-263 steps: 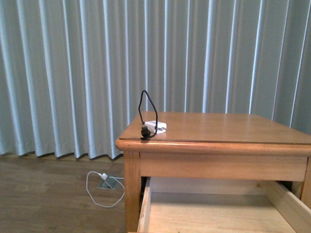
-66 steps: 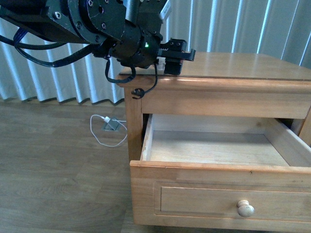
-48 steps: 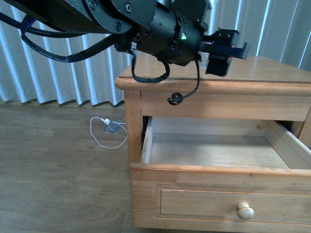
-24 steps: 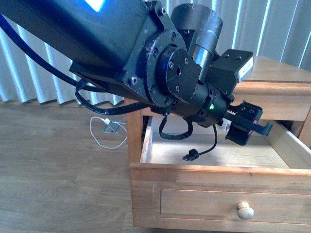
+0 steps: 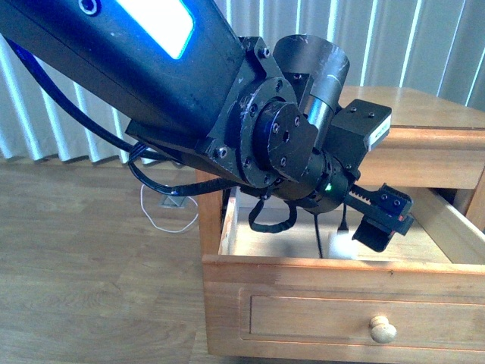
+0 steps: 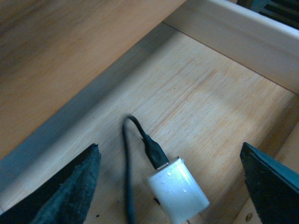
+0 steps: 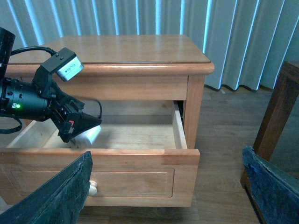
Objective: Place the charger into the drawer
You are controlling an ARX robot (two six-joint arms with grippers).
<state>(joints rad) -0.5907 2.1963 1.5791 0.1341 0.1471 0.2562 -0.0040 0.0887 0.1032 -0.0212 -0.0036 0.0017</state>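
**Small white rectangular charger block (image 6: 178, 192) with its thin black cable (image 6: 126, 158) is inside the wide honey-coloured wooden drawer (image 5: 303, 267); snag risk on withdrawal.**

The black left gripper (image 5: 383, 218) hangs over the drawer interior. Its fingers (image 6: 70, 186) are spread wide with the charger block between them, touching neither. The block appears to rest on the drawer floor near the front wall. The right gripper (image 7: 168, 151) is also spread wide and empty, well apart from the drawer.

Risk: in the front view a run of cable stands up toward the arm, and I cannot tell whether it is clear of the fingers. If it is hooked, lifting would likely drag the block back out. The far plug is not seen, and any slack over the front rim could be pinched on closing.
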